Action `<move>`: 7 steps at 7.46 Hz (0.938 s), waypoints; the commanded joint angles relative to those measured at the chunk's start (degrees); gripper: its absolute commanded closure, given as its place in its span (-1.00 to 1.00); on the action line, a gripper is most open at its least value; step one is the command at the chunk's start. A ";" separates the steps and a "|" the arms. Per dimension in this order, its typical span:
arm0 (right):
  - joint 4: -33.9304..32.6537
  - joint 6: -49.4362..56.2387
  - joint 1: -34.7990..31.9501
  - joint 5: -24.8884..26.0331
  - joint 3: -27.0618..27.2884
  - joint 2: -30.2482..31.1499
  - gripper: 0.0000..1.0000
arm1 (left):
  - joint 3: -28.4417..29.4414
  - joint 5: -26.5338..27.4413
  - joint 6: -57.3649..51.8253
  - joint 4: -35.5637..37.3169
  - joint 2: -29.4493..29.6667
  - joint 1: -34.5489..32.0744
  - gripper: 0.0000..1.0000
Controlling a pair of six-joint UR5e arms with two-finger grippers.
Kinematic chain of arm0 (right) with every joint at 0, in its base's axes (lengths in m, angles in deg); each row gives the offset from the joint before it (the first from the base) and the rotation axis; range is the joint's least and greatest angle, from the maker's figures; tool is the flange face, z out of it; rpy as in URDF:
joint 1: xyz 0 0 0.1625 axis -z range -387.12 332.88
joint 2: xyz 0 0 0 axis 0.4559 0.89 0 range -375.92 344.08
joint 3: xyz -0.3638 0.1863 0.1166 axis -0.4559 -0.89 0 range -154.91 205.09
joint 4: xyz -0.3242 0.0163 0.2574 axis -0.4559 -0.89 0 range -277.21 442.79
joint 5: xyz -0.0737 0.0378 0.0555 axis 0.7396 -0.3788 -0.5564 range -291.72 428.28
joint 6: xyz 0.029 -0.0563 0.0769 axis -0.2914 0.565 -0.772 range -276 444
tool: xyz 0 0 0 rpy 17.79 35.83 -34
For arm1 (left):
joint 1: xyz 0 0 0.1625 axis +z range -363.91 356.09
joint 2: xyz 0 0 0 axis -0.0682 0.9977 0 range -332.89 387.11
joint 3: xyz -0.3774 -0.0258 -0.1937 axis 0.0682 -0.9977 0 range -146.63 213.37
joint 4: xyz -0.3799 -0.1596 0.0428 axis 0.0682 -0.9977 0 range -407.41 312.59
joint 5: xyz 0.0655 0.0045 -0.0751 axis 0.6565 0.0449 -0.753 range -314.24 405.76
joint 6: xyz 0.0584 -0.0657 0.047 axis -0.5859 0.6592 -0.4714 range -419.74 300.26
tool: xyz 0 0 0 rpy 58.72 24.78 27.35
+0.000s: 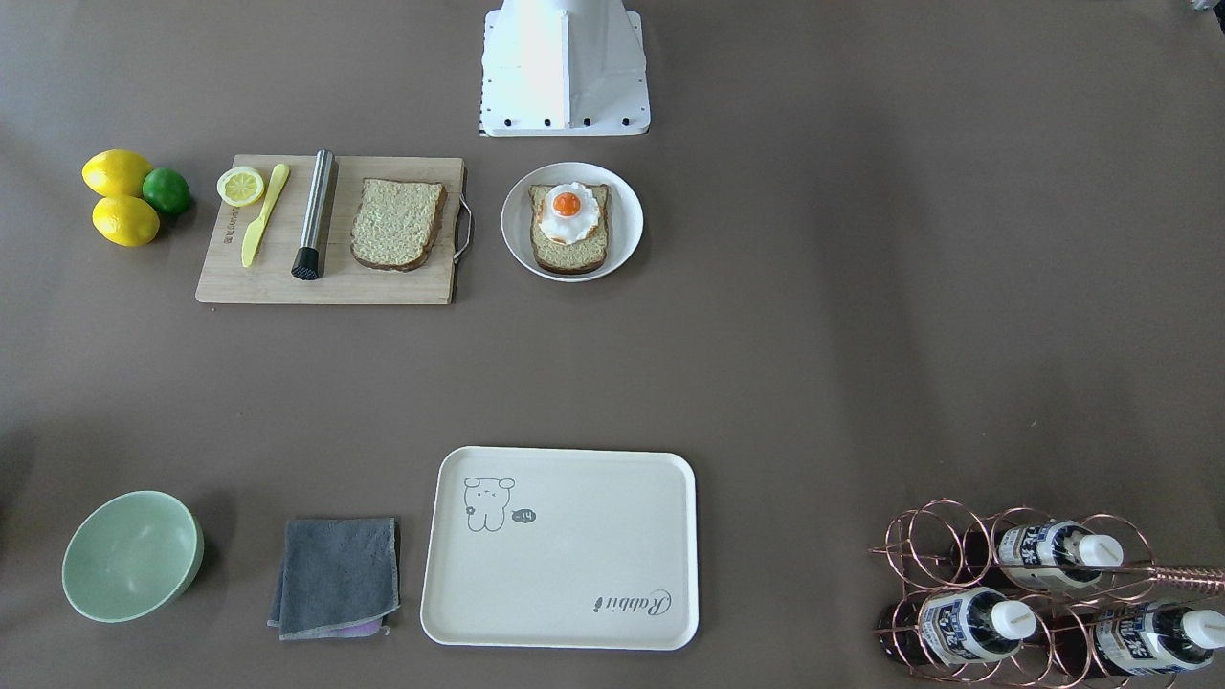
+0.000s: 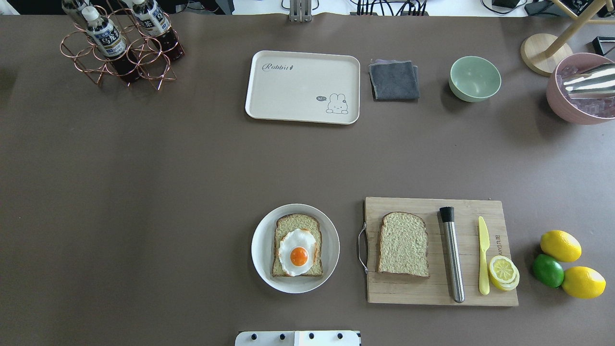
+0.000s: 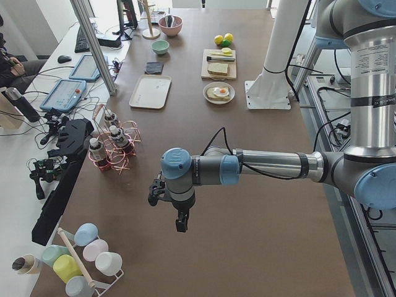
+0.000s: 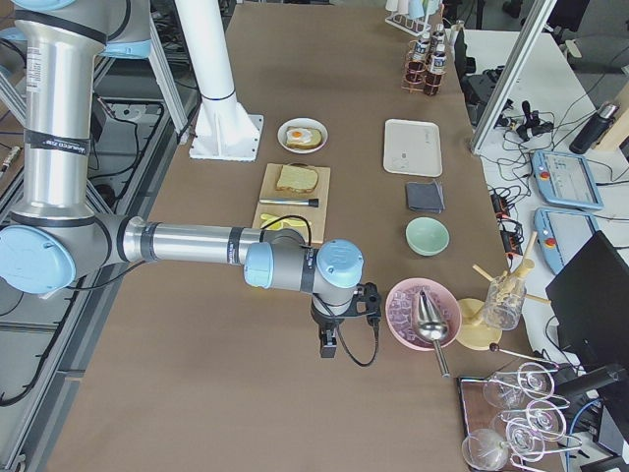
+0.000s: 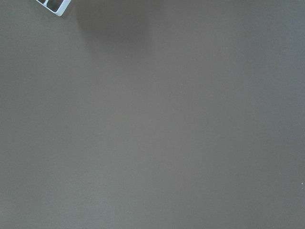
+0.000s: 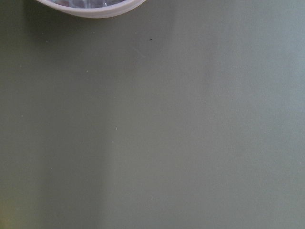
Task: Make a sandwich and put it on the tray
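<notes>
The sandwich is being shown unassembled. One bread slice (image 2: 297, 223) is being carried by the round white plate (image 2: 262, 250), and the fried egg (image 2: 298, 246) is being borne on top of it. The second slice (image 2: 402, 245) is being supported flat by the wooden cutting board (image 2: 432, 288), at 3 o'clock from the plate in the overhead view. It is being flanked there by a steel muddler (image 2: 453, 254), a yellow knife (image 2: 483, 254) and a cut lemon half (image 2: 503, 271). The cream tray (image 2: 302, 86) is being seen at 12 o'clock from the plate, well apart from it, with a grey cloth (image 2: 394, 80) just at its 3 o'clock. The left gripper (image 3: 180, 226) is being held pointing down above the brown table (image 3: 247, 235), well away from the food. The right gripper (image 4: 328, 346) is being held likewise near a pink ice bowl (image 4: 401, 324). Whether either claw is being held wide or narrow cannot be told.
</notes>
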 commanded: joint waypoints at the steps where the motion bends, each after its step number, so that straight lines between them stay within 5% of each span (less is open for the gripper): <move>1: 0.05 0.02 0.00 0.00 0.02 0.00 -1.00 | 0.08 -0.09 -0.06 -0.26 -0.56 0.52 -0.97; 7: 0.05 -0.07 0.09 0.09 0.37 -0.26 -1.00 | -0.36 -2.18 0.12 -0.44 0.05 0.44 -0.97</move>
